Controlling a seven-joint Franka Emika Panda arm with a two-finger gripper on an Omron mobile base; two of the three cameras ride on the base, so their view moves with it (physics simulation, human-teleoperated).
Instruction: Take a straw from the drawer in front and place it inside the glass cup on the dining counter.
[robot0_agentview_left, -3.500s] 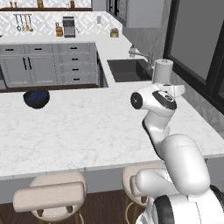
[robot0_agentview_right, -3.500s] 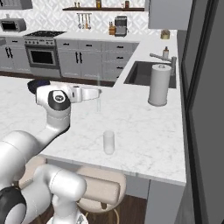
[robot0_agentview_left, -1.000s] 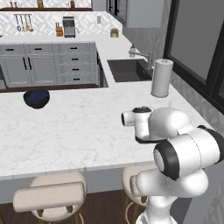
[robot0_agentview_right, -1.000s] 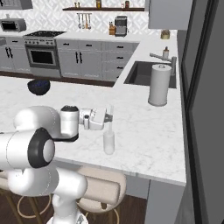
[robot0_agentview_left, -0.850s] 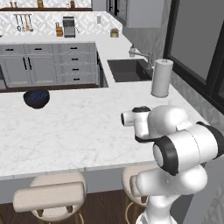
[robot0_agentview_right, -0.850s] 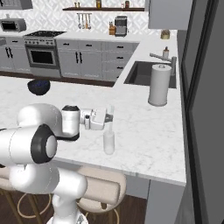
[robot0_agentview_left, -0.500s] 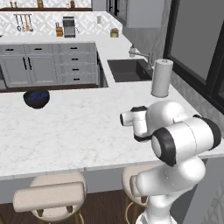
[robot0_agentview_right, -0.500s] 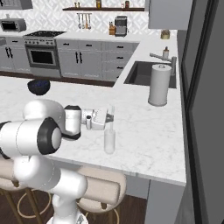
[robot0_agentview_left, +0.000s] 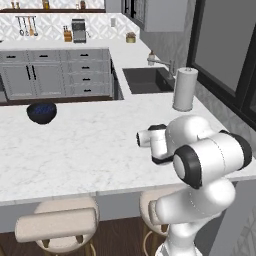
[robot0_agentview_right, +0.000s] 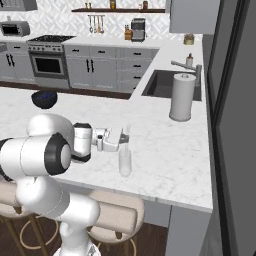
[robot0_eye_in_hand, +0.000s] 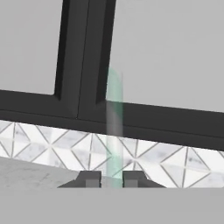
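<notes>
My gripper (robot0_agentview_right: 123, 138) reaches sideways over the dining counter (robot0_agentview_right: 165, 150) and is shut on the straw (robot0_agentview_right: 126, 131), which stands upright in its jaws. Directly below it, the glass cup (robot0_agentview_right: 125, 162) stands near the counter's front edge, with the straw's lower end just above its rim. In the hand view the straw (robot0_eye_in_hand: 114, 127) is a pale green, see-through stick rising from between the fingertips of the gripper (robot0_eye_in_hand: 111, 179). In the left base view my own arm hides the cup and the hand above the dining counter (robot0_agentview_left: 90, 150). The drawer is out of view.
A white paper-towel roll (robot0_agentview_right: 181, 96) stands at the back right, beside the sink (robot0_agentview_right: 165, 82). A dark blue bowl (robot0_agentview_left: 41, 112) sits on the far left of the counter. Beige stools (robot0_agentview_left: 60, 225) line the near edge. A dark window frame (robot0_eye_in_hand: 83, 61) lies ahead of the hand.
Over the last few seconds the gripper came down and nearer with the straw, ending above the cup. In the last second the hand stayed nearly still while the elbow shifted a little.
</notes>
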